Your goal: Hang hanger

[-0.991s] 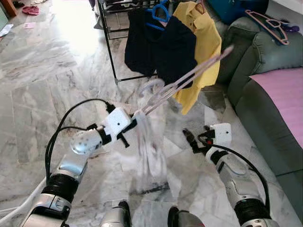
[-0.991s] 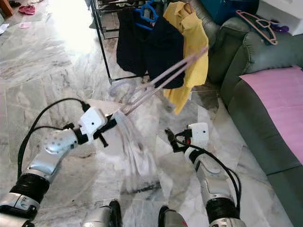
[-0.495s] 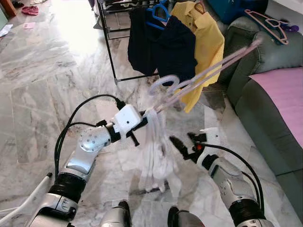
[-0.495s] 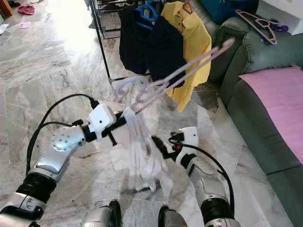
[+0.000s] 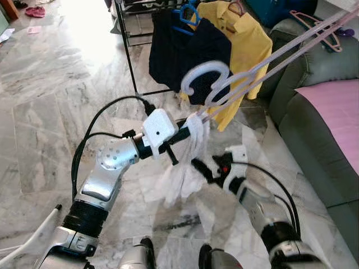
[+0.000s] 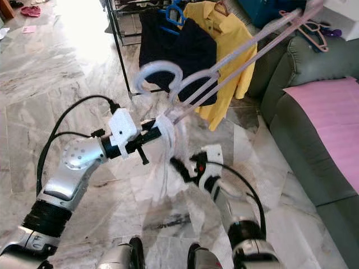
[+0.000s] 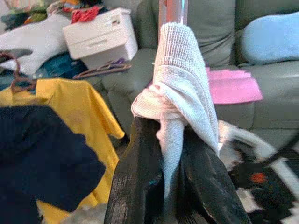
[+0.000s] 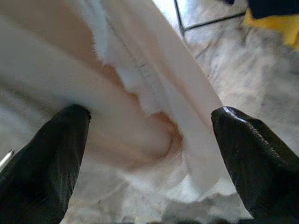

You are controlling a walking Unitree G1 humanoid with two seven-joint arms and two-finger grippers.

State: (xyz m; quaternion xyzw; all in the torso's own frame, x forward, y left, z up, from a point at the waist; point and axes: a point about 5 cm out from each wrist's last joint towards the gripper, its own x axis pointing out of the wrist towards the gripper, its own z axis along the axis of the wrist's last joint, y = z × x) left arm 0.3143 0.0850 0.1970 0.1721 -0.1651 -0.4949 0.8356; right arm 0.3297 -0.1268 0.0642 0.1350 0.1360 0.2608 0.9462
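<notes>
My left gripper is shut on a pale pink hanger where a white garment is bunched around it. The hanger's hook curls up in front of the dark clothes, and its long arm slants up to the right over the sofa. In the left wrist view the white garment is pinched between the black fingers. My right gripper is open, low beside the hanging garment. Seen from the right wrist, its fingers spread wide with white garment folds between them.
A black clothes rack stands ahead with navy garments, a yellow shirt and a blue hanger. A grey-green sofa with a pink cover and pink hangers lies to the right. Marble floor stretches left.
My left arm has lifted the hanger higher and toward the rack, the garment rising with it. My right gripper has moved left to the hanging garment.
</notes>
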